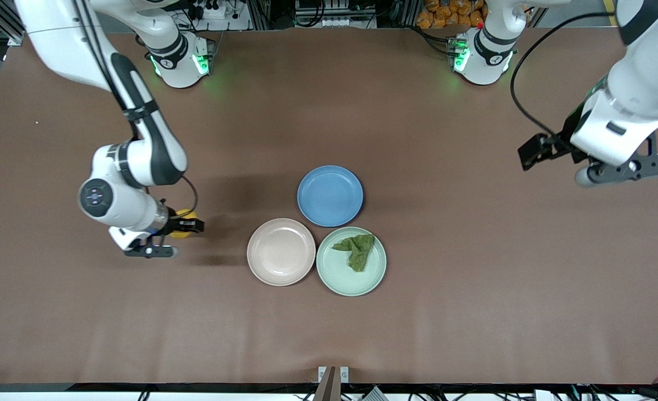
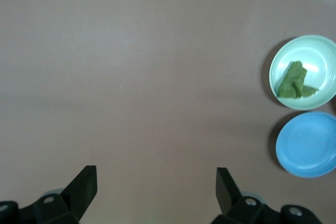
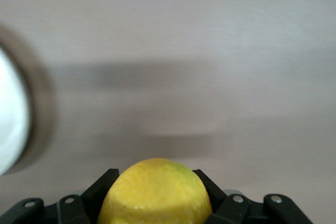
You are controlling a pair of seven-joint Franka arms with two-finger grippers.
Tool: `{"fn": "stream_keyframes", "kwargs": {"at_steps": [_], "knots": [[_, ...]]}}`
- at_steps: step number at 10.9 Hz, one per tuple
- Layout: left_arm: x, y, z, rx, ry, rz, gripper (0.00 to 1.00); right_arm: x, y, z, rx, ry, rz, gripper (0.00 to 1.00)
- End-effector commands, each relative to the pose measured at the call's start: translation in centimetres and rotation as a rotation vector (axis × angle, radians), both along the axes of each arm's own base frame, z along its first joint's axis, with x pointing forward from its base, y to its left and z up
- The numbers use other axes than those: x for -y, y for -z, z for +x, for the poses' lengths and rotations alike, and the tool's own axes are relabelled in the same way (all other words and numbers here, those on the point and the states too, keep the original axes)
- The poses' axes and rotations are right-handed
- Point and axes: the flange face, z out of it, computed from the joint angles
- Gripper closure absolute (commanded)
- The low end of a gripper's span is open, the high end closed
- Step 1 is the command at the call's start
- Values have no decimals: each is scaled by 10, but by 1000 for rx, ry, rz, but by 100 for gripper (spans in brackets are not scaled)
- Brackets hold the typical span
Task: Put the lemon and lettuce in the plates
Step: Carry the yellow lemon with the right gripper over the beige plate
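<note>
My right gripper [image 1: 186, 225] is shut on the yellow lemon [image 1: 184, 215], which fills the space between its fingers in the right wrist view [image 3: 155, 192]. It is over bare table toward the right arm's end, beside the beige-pink plate [image 1: 281, 252]. The wrinkly green lettuce [image 1: 356, 250] lies in the mint green plate [image 1: 351, 275], also seen in the left wrist view [image 2: 295, 81]. My left gripper [image 2: 156, 184] is open and empty, held high over the left arm's end of the table, away from the plates.
A blue plate [image 1: 330, 195] sits just farther from the front camera than the two pale plates, touching them. It also shows in the left wrist view [image 2: 307, 144]. The brown table [image 1: 473, 278] spreads wide around the plates.
</note>
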Motion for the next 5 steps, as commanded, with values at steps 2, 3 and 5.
{"fn": "stream_keyframes", "kwargs": {"at_steps": [2, 3, 5], "knots": [[-23, -9, -47, -17, 60, -15, 0, -87, -33, 14, 20, -69, 73, 54], [-27, -7, -49, -8, 60, -16, 0, -107, -36, 20, 32, -74, 101, 54], [-36, -6, -57, 16, 64, -19, 0, -141, -27, 31, 49, -92, 127, 52]]}}
